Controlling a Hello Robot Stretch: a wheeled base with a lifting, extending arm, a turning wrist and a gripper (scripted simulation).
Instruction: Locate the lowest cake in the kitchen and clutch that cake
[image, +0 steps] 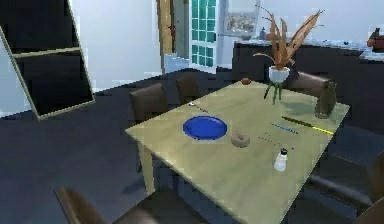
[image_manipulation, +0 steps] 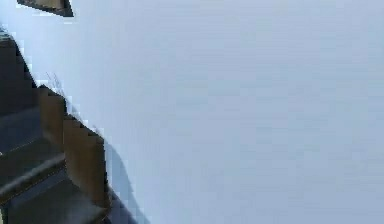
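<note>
- A pale wooden table (image: 215, 165) stands in the forward view, with dark chairs (image: 150, 100) around it.
- A blue plate (image: 205, 128) lies flat on the table near its middle.
- A small brown round lump (image: 240, 139) sits on the tabletop just to the right of the plate, beside it and not on it. Whether it is the cake cannot be told.
- A second, smaller brown blob (image: 246, 81) sits at the table's far edge. It is too small to name.
- A white pot (image: 279, 74) stands upright near the table's far right corner and holds a plant (image: 288, 38) with long orange and green leaves.
- A dark upright vessel (image: 326, 99) stands right of the pot. Its contents are hidden.
- A small white shaker (image: 282, 160) stands near the table's right edge, and a thin yellow stick (image: 305, 125) lies between it and the vessel.
- Behind the table runs a dark counter (image: 340, 62) with a red thing (image: 376, 40) on it at the view's right edge.
- A glazed door (image: 203, 32) stands in the far wall, and a black panel (image: 50, 55) is at the left.
- In the arm side view a pale wall (image_manipulation: 240, 100) rises behind brown chair backs (image_manipulation: 85, 160) at the left.
- How the jaws stand cannot be told.
</note>
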